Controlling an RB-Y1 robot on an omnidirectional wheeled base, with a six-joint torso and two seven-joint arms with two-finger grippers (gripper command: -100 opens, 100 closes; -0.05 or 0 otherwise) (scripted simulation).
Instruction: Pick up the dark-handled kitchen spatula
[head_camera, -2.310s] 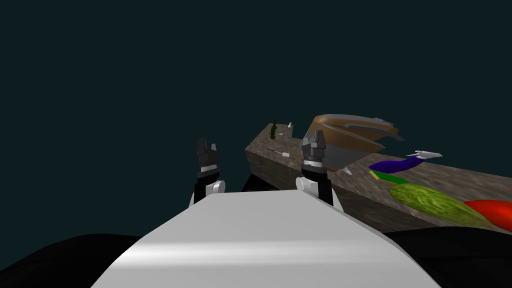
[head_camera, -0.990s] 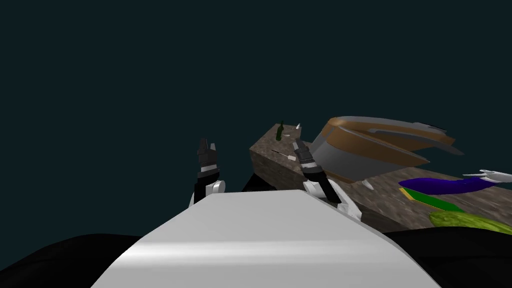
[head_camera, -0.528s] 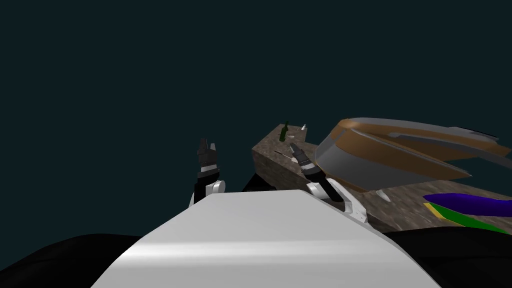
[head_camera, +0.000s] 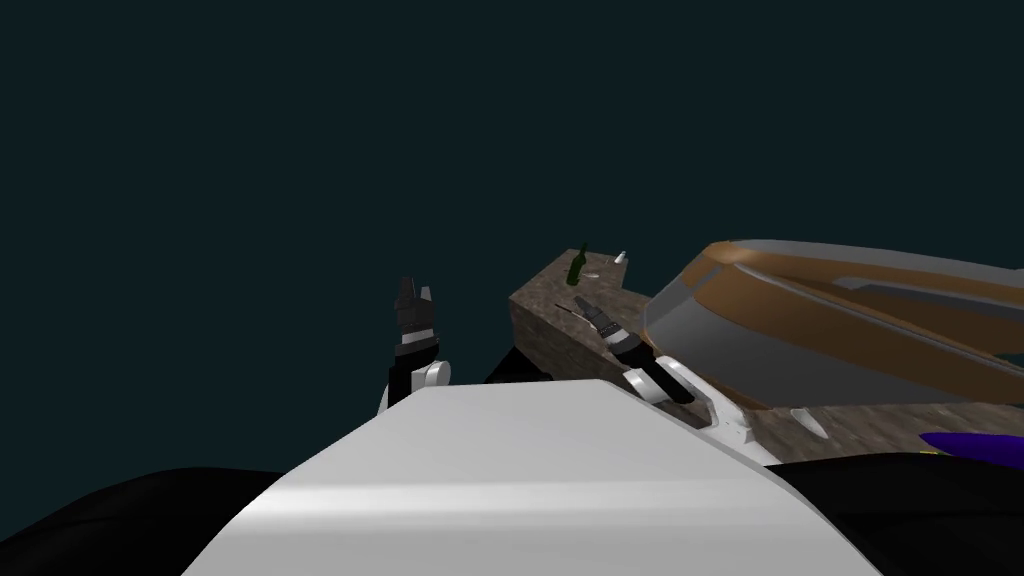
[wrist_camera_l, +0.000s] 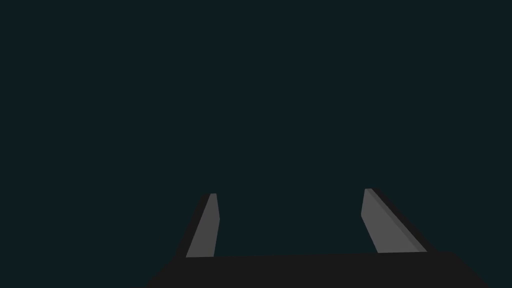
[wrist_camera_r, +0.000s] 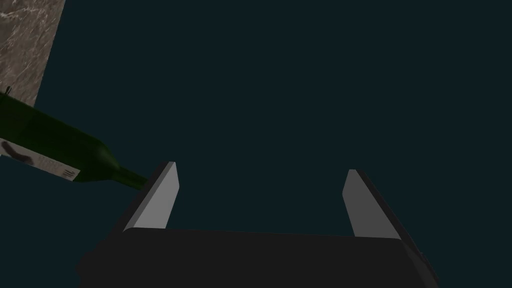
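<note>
I see the right gripper (head_camera: 587, 306) a little right of the centre of the head frame, stretched out over the near corner of a brown, stone-patterned counter (head_camera: 535, 318). Its two fingers are spread apart with nothing between them; the right wrist view shows this wide gap clearly (wrist_camera_r: 260, 169). The dark-handled spatula (head_camera: 566, 309) lies on the counter just to the left of this gripper in the head frame, as a thin dark stick with a pale end. It is too small for me to tell if a finger touches it.

Behind it, toward the far end of the counter, a dark green bottle (head_camera: 578, 266) stands, and a small white thing (head_camera: 620, 258) is near it on the right. In the right wrist view the bottle (wrist_camera_r: 55, 145) has a pale label, and its neck runs behind one finger (wrist_camera_r: 157, 197) of the gripper.

A large brown and grey bowl-like thing (head_camera: 850, 325) takes the right part of the head frame. Below it lies a small pale thing (head_camera: 808, 422), and a purple shape (head_camera: 975, 443) is at the right edge.

The left gripper (head_camera: 413, 298) is raised left of centre, off the counter, and its fingers are also spread with nothing held (wrist_camera_l: 290, 192).
</note>
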